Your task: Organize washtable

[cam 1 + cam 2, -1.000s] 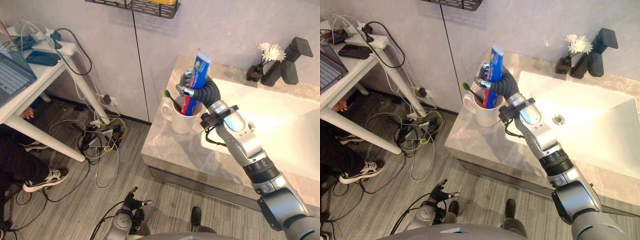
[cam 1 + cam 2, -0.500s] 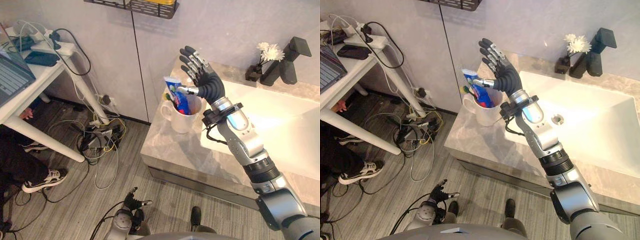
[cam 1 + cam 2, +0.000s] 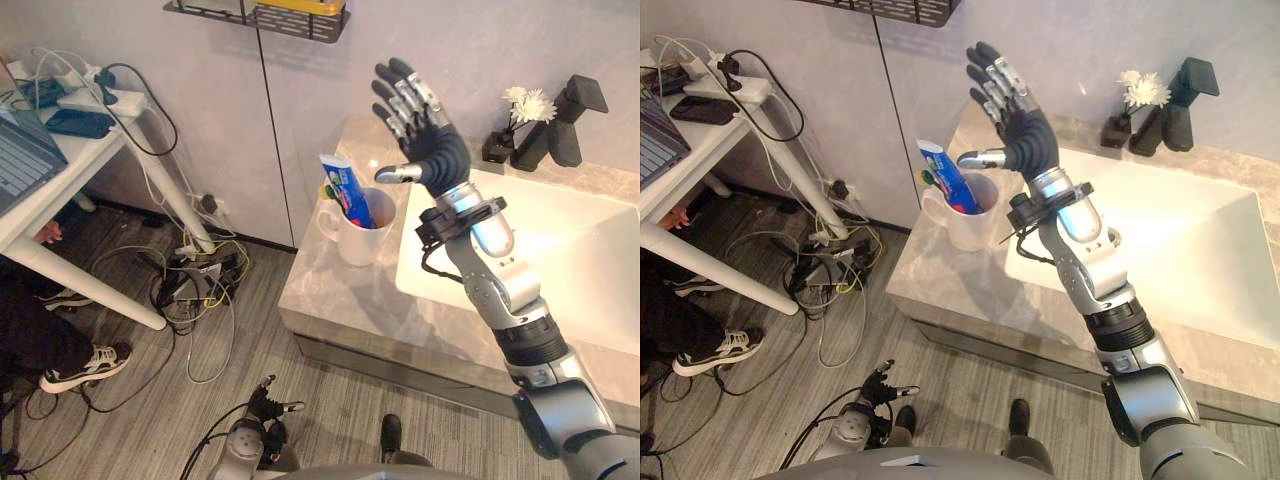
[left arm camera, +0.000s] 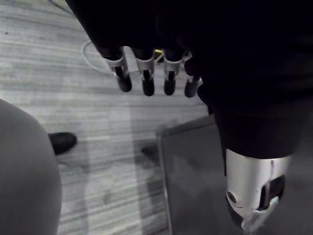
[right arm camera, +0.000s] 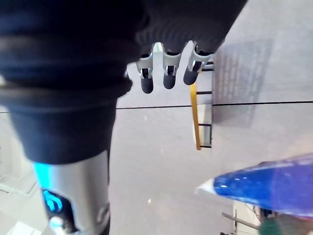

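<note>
A white mug (image 3: 358, 238) stands on the left end of the marble washtable (image 3: 340, 300). In it lean a blue toothpaste tube (image 3: 346, 190) and a green toothbrush (image 3: 327, 191). My right hand (image 3: 428, 140) is raised above and to the right of the mug, open with fingers spread, touching nothing. The tube's blue end (image 5: 264, 185) shows past that hand in the right wrist view. My left hand (image 3: 268, 404) hangs low near the floor, fingers (image 4: 145, 74) straight and empty.
A white sink basin (image 3: 540, 250) fills the right of the washtable, with a black tap (image 3: 560, 135) and a small vase of white flowers (image 3: 520, 110) behind it. A wire shelf (image 3: 270, 15) hangs on the wall. A white desk (image 3: 60, 150) and tangled cables (image 3: 200, 280) stand at left.
My right hand let go of the toothpaste tube, which dropped into the mug and now leans left. The hand opened and rose away above the mug.
</note>
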Controlling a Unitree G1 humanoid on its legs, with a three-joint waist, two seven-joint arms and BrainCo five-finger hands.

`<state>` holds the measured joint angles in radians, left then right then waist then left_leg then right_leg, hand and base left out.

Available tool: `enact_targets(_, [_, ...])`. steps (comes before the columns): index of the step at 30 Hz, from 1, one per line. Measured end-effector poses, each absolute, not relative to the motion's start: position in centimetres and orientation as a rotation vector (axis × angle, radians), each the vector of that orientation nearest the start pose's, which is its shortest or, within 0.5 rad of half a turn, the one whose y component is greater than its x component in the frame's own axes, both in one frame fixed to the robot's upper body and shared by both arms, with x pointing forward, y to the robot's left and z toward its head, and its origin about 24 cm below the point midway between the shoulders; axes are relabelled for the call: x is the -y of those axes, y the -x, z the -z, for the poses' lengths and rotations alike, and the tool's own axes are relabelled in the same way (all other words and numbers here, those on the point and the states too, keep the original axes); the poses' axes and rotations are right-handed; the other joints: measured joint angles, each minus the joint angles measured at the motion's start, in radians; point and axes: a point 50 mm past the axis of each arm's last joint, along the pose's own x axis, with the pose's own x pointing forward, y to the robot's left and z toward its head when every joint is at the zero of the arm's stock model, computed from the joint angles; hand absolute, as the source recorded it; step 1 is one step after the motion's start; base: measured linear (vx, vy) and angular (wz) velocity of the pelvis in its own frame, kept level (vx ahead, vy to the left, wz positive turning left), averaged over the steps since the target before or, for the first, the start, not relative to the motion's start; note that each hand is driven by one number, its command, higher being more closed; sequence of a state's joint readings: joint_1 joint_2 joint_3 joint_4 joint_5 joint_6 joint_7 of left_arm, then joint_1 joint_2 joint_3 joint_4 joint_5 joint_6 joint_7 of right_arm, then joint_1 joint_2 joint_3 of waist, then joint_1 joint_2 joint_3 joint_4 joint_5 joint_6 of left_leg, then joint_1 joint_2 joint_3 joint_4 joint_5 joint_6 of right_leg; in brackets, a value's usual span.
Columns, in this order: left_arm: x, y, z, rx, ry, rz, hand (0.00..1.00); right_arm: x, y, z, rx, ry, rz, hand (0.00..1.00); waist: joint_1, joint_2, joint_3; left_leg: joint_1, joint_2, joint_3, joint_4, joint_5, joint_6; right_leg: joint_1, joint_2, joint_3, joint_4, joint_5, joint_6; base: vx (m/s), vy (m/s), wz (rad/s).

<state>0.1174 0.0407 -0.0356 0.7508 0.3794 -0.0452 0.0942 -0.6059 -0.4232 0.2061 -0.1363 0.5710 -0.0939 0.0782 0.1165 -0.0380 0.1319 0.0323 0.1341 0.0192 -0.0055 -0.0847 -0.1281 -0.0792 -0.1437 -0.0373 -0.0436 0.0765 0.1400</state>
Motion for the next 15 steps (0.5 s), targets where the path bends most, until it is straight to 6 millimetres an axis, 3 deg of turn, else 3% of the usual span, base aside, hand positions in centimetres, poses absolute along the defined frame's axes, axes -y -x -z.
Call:
enact_targets(4, [-16.5, -14.5, 13.0, -0.795, -0.430, 0.079, 0.00, 13.9, -28.7, -25.7, 0.802, -0.139, -0.475, 0.00, -0.003, -0.007, -0.005, 0.014, 0.000, 0.002, -0.005, 0.000, 0.000, 0.011, -0.001, 0.000, 0.000, 0.000, 0.000, 0.00, 0.000, 0.00])
enact_targets(8, [-16.8, -14.3, 13.2, -0.811, -0.436, 0.073, 0.00, 19.1, -26.1, -25.4, 0.896, -0.163, -0.268, 0.00, -0.010, -0.021, -0.017, 0.015, -0.002, 0.003, -0.005, 0.000, 0.000, 0.012, -0.002, 0.001, 0.000, 0.000, 0.000, 0.00, 0.000, 0.00])
enact_targets(10, [-17.2, -14.1, 13.3, -0.826, -0.443, 0.063, 0.00, 22.6, -24.2, -24.5, 0.930, -0.178, -0.087, 0.00, -0.030, -0.021, -0.020, 0.019, -0.002, 0.011, -0.005, 0.000, 0.000, 0.011, -0.001, 0.008, 0.000, 0.000, 0.000, -0.01, 0.001, -0.09])
enact_targets(12, [-17.2, -13.9, 13.5, -0.836, -0.443, 0.060, 0.00, 24.4, -23.0, -23.3, 0.921, -0.191, 0.026, 0.00, -0.044, -0.018, -0.024, 0.024, -0.002, 0.022, -0.007, 0.000, 0.000, 0.008, 0.000, 0.019, 0.000, 0.000, 0.000, -0.01, 0.001, -0.16])
enact_targets(15, [-17.4, -13.0, 14.0, -0.876, -0.448, 0.053, 0.00, 27.3, -20.6, -19.4, 0.832, -0.248, 0.251, 0.00, -0.070, -0.011, -0.057, 0.025, -0.002, 0.041, -0.012, -0.002, 0.000, -0.007, 0.002, 0.035, 0.000, 0.000, 0.001, 0.00, 0.004, -0.20])
